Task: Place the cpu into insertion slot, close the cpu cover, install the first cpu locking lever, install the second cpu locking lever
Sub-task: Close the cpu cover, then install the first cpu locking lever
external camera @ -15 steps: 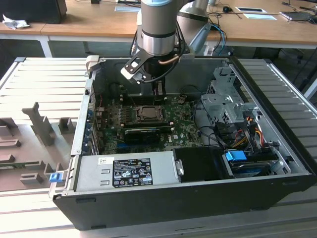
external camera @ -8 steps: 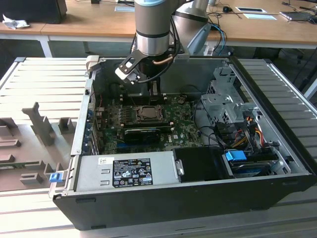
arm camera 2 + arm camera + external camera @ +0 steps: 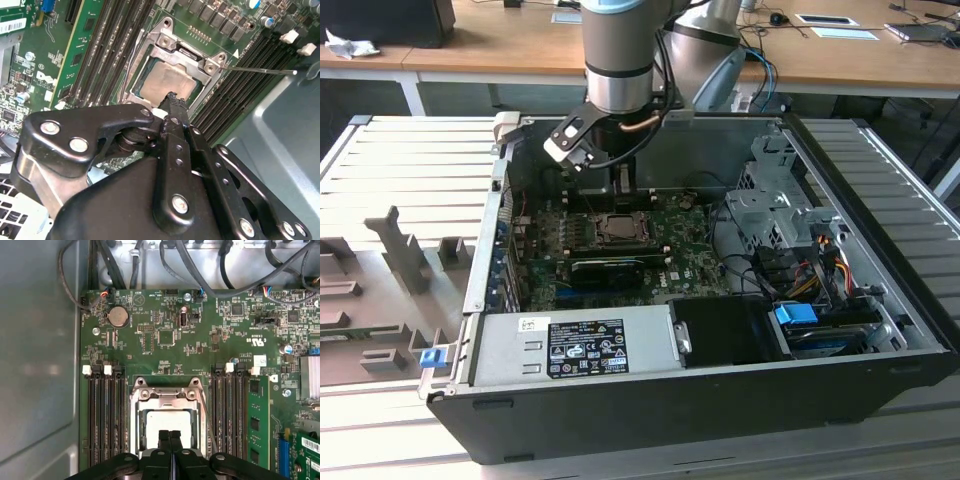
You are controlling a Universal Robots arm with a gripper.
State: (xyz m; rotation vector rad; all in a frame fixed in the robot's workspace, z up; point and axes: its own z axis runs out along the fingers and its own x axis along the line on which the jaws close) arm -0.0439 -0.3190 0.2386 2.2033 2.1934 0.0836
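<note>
The cpu lies seated under the lowered cpu cover; a locking lever apparently juts unlatched; the jaws are pinched together, empty.

I see the small square pale silver-beige cpu lying flat, with the dull grey metal cpu cover framing it. My black gripper has its tip at one edge of the chip. A thin steel lever rod juts across the long black memory slots.
</note>
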